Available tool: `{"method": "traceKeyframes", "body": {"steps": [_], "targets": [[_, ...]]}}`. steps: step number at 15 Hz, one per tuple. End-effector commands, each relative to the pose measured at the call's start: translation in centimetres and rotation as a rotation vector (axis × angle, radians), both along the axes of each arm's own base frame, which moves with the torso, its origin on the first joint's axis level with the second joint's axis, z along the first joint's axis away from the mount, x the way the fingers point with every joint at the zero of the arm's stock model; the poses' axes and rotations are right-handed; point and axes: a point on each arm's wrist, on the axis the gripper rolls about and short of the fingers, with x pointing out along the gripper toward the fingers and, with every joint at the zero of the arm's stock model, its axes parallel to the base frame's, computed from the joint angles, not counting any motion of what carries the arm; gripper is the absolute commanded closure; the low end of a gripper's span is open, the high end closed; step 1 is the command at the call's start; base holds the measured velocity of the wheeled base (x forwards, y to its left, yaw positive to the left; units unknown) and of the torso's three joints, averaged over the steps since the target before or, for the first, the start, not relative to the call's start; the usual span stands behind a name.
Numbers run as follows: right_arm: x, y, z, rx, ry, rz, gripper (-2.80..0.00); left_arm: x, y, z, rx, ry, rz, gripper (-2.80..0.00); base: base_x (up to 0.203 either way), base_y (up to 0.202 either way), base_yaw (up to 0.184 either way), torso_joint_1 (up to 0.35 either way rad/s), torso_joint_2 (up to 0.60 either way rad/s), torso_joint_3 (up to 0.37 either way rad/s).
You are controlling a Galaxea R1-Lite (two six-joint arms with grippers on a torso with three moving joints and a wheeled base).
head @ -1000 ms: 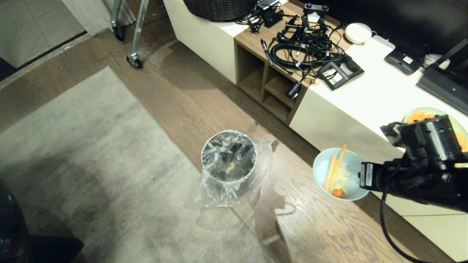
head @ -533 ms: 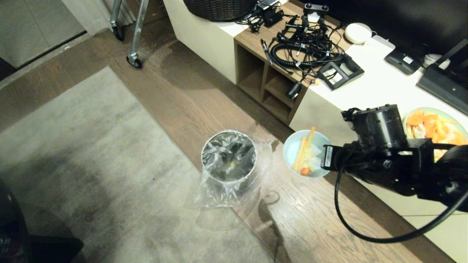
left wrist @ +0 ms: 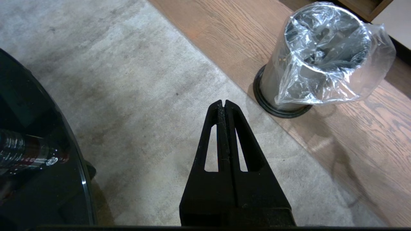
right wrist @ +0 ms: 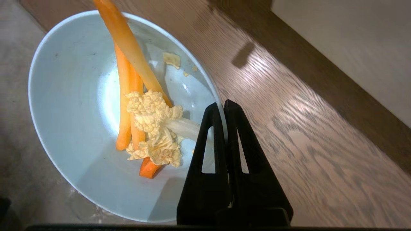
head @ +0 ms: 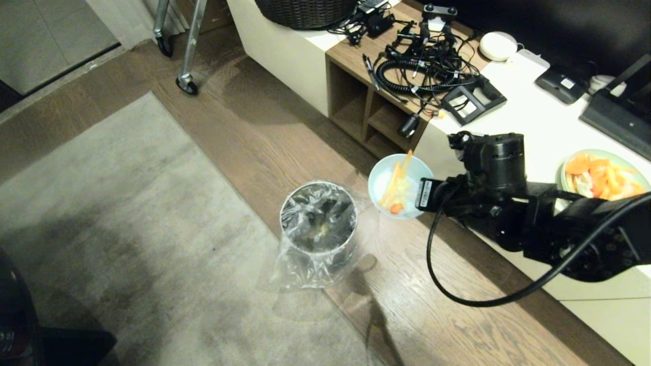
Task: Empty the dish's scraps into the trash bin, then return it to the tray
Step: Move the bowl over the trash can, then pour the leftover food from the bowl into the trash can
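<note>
Our right gripper (head: pixel 423 195), pinching the rim of the bowl (head: pixel 399 186) of scraps (head: pixel 396 189) beside the bin (head: pixel 319 217), should centre it over the liner before tipping, while our left gripper (left wrist: pixel 223 106) hangs pressed together

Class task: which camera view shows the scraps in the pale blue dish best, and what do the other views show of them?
The right wrist view: the scraps fill it, orange sticks and pale crumbly bits inside the dish. The head view shows them small. The left wrist view shows none.
</note>
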Motion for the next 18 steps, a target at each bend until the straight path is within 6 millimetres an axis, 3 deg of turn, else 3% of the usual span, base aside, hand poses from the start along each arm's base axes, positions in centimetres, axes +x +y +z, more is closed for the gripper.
{"method": "traceKeyframes", "body": {"steps": [1,8,18], "targets": [[0.8,1.7,-1.3,-0.024,-0.043,0.038,0.00,0.0,0.0,0.0,0.000,-0.001,0.000,0.00,0.000,0.000,0.000,0.000,0.00,0.000],[0.9,6.3,-2.3,-0.074,-0.261,0.159,0.00,0.0,0.0,0.0,0.000,-0.001,0.000,0.00,0.000,0.000,0.000,0.000,0.00,0.000],[2.6,8.1,-5.6,-0.149,-0.467,0.165,0.00,0.0,0.0,0.0,0.000,-0.001,0.000,0.00,0.000,0.000,0.000,0.000,0.00,0.000]]}}
